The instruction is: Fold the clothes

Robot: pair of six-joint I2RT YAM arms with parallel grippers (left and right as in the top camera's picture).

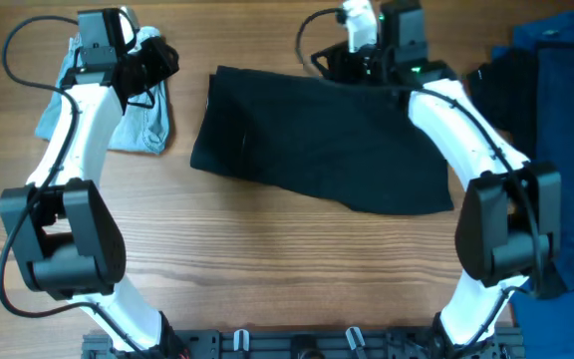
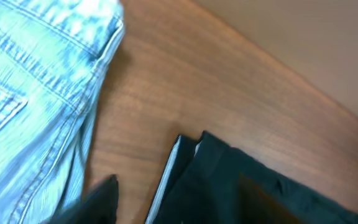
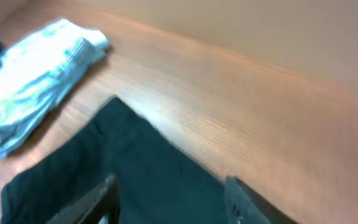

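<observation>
A folded black garment (image 1: 317, 140) lies flat in the middle of the table. Folded light blue jeans (image 1: 140, 120) lie at the far left. My left gripper (image 1: 152, 63) hovers over the jeans' far end, open and empty. In the left wrist view the jeans (image 2: 30, 93) are on the left and the black garment's corner (image 2: 260, 193) is at the bottom. My right gripper (image 1: 352, 62) is at the black garment's far edge. In the right wrist view its fingers (image 3: 173, 202) are open, spread over the black cloth (image 3: 104, 168), holding nothing. The jeans (image 3: 42, 68) show beyond.
A pile of dark blue and black clothes (image 1: 556, 90) lies at the right edge of the table. Bare wood (image 1: 287, 269) runs along the front. The table's far edge (image 3: 241, 56) is close behind both grippers.
</observation>
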